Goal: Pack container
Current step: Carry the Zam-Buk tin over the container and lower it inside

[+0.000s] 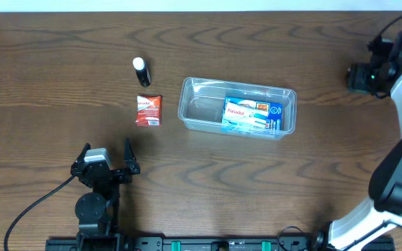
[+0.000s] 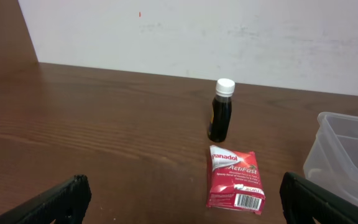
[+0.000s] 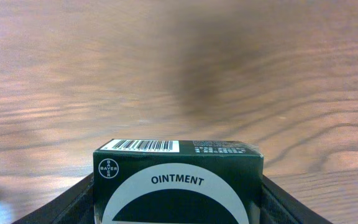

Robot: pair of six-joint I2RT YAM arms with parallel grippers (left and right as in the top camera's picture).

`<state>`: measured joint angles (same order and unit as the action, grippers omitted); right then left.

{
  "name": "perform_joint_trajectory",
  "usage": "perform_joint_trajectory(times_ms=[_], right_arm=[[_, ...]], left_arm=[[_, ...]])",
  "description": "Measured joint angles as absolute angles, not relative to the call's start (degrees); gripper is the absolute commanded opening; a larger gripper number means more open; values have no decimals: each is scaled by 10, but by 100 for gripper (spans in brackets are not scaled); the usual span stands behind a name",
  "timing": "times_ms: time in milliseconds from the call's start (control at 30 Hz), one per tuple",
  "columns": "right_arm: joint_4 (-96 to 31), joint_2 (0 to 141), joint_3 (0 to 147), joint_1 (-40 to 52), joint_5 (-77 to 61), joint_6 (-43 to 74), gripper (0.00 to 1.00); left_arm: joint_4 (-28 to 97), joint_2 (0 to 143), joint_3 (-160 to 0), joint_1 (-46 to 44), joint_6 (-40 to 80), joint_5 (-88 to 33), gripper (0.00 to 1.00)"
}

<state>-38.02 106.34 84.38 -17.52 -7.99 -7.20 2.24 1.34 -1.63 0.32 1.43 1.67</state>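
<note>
Clear plastic is forming the one container (image 1: 202,110), which is sitting near the middle of the wooden table (image 1: 47,42). Two boxes, one blue and one white and blue, are lying in its right half, leaving the left half bare. Outside it, one red box (image 1: 148,110) is lying near its left end without touching, and one dark bottle (image 1: 141,71) with a white cap is standing upright just behind that box.

Two grippers are showing. The left gripper (image 1: 106,150) is hanging near the front edge with jaws spread wide and nothing between them, and the container is lying ahead and to its right. The right gripper (image 1: 360,77) is clamping one dark green ointment box (image 3: 178,180) between its fingers, well off the container's right end, near the table's right edge. Bare wood is stretching between that gripper and the container's rim.
</note>
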Motion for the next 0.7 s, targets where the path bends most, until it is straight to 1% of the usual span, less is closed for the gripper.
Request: perform_joint_trajectory(times_ms=[233, 467, 700], right_arm=[[-434, 997, 844, -72, -79, -20, 63], [-442, 976, 844, 48, -82, 50, 63], [-445, 976, 844, 118, -74, 101, 64]], left_arm=[[22, 13, -16, 3, 14, 17, 98], [22, 13, -16, 3, 14, 17, 98], [22, 13, -16, 3, 14, 17, 98]])
